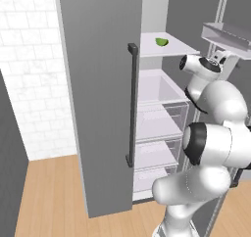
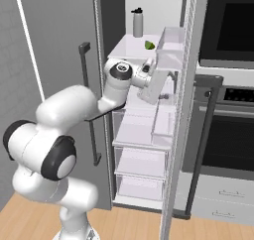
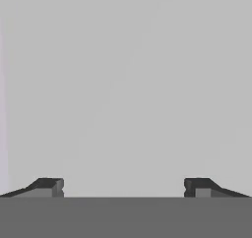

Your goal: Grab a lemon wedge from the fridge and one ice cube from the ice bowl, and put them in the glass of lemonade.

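Fridge (image 1: 98, 108) stands open, its door at right of frame. The lemon wedge (image 1: 162, 42) lies on the upper shelf (image 1: 179, 46), centre-right; which way it points is too small to tell. The gripper (image 3: 123, 187) jaws are spread wide, empty.

Fridge (image 1: 98, 108): grey doors, dark vertical bar handles (image 1: 131, 104). Interior shelves (image 1: 171, 45) white; drawers (image 2: 141, 162) pale and translucent. Lemon wedge (image 1: 162, 42): yellowish-green. Bottle (image 2: 137, 23) on the upper shelf: grey body, dark cap. Arm (image 2: 64, 120): white shells, dark joints. Claw (image 3: 123, 187): dark grey fingertips against a plain light grey surface. Wall (image 1: 29, 74): white tile in a brick pattern. Floor (image 1: 49, 201): light wood planks. Oven (image 2: 230, 26): black front, grey trim, light grey handle.
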{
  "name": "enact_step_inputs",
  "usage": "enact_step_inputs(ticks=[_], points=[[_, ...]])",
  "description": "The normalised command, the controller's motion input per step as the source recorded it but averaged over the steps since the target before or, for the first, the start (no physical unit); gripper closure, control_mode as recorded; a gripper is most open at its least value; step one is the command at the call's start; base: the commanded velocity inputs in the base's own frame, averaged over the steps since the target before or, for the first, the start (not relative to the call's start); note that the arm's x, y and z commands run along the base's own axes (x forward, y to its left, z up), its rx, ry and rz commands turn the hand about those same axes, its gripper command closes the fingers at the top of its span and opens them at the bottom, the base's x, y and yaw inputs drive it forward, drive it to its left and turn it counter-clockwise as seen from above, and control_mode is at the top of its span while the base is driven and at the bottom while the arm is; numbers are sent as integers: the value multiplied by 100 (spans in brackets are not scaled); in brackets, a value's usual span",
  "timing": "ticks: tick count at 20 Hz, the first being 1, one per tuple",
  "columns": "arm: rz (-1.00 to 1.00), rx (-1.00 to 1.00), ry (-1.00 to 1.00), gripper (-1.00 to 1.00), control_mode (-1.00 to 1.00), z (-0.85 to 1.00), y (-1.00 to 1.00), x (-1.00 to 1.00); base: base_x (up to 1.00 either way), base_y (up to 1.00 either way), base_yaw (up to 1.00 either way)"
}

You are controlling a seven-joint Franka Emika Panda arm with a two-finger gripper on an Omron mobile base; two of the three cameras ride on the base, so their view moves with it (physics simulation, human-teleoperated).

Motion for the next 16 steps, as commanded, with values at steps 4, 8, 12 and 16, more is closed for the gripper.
enact_step_inputs(ticks=[4,8,12,16], points=[[0,0,-16,-100,-100,24,100,-3,0,0,0],[0,2,-11,-100,-100,6,61,-9,0,0,0],[-2,-1,2,-100,-100,-34,-26,-21,0,0,0],[-5,-2,2,-100,-100,-72,-54,-20,0,0,0]])
